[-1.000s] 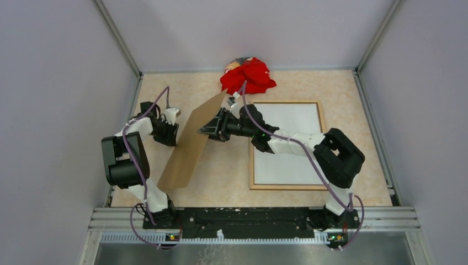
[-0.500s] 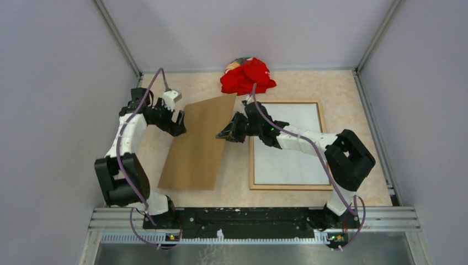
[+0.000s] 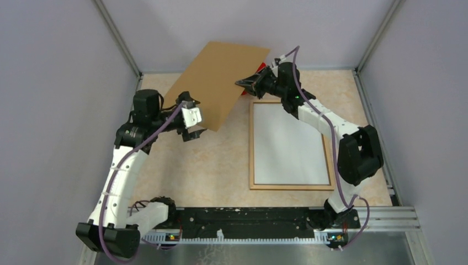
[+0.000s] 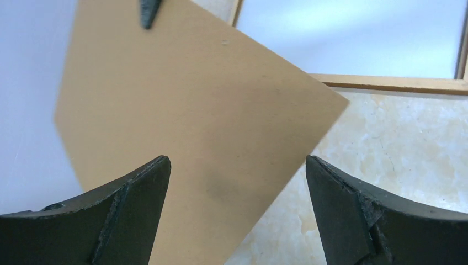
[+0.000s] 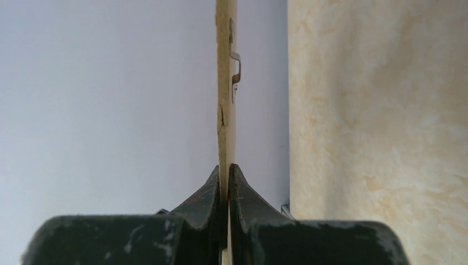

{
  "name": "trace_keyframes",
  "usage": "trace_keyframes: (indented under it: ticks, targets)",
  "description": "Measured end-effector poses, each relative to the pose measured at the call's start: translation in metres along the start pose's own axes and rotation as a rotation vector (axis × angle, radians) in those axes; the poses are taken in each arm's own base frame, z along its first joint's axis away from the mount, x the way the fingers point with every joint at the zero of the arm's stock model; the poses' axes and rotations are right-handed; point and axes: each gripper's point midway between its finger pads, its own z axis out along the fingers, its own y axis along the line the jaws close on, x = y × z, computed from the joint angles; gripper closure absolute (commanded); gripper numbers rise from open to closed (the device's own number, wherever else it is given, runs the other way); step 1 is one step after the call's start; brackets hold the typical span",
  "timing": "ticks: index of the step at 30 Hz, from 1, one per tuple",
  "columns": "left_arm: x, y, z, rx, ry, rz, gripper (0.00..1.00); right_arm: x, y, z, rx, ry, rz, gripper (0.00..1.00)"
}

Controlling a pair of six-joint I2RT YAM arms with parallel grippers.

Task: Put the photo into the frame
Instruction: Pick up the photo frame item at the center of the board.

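Right end effector [image 5: 225, 168] first: jaws pinched tight on the brown board [image 3: 218, 83], gripping it at its right-hand edge. In the right wrist view the board runs edge-on straight out from between the fingers [image 5: 201, 199], with a small metal clip [image 5: 235, 66] standing off one face. The board is up in the air and tilted. Its far corner rises in front of the back wall and its near corner hangs over the left half of the worktop [image 3: 221, 165].

Over to the left end effector [image 4: 236, 160]: jaws spread wide, holding nothing. It sits just beside that near corner of the board. In the left wrist view the corner hangs ahead of the two open fingers, touching neither.

Now the frame [image 3: 287, 187]: flat on the worktop, right of centre, its long sides running away from the robot. Its far short side lies just on the robot's side of the right end effector, lower down on the worktop. The left end effector is well off to the frame's left. Inside the wooden strips, filling the opening, lies what is most likely the photo [image 3: 287, 141], plain white side up. No printed side shows, so I can't be sure.
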Motion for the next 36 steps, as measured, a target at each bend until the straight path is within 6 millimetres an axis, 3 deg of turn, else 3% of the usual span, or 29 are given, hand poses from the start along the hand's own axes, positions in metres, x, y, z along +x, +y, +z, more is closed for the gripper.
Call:
trace_keyframes:
  ticks: [4, 13, 20, 27, 30, 32, 34, 36]
  targets:
    - [0.004, -0.015, 0.009, 0.052, 0.035, 0.075, 0.01, -0.008, 0.012, -0.004, -0.029, -0.001, 0.009, 1.0]
    - [0.019, -0.031, -0.014, -0.051, 0.098, 0.381, 0.03, -0.007, 0.002, -0.016, -0.005, 0.011, 0.062, 1.0]
    - [0.026, -0.023, -0.016, -0.183, 0.104, 0.596, 0.15, -0.002, 0.011, -0.025, -0.025, 0.015, 0.086, 1.0]
    - [0.017, -0.003, -0.012, -0.263, 0.085, 0.707, 0.46, 0.01, 0.017, -0.024, -0.035, 0.037, 0.085, 1.0]
    - [0.012, 0.002, -0.01, -0.275, 0.076, 0.741, 0.65, 0.02, 0.017, -0.022, -0.031, 0.055, 0.086, 1.0]
    - [0.009, 0.004, -0.009, -0.283, 0.072, 0.764, 0.83, 0.024, 0.018, -0.021, -0.031, 0.062, 0.091, 1.0]
    - [0.007, 0.006, -0.01, -0.29, 0.073, 0.785, 0.98, 0.028, 0.02, -0.021, -0.03, 0.067, 0.095, 0.93]
    - [0.006, 0.007, -0.01, -0.304, 0.069, 0.798, 1.0, 0.03, 0.02, -0.021, -0.024, 0.067, 0.096, 0.81]
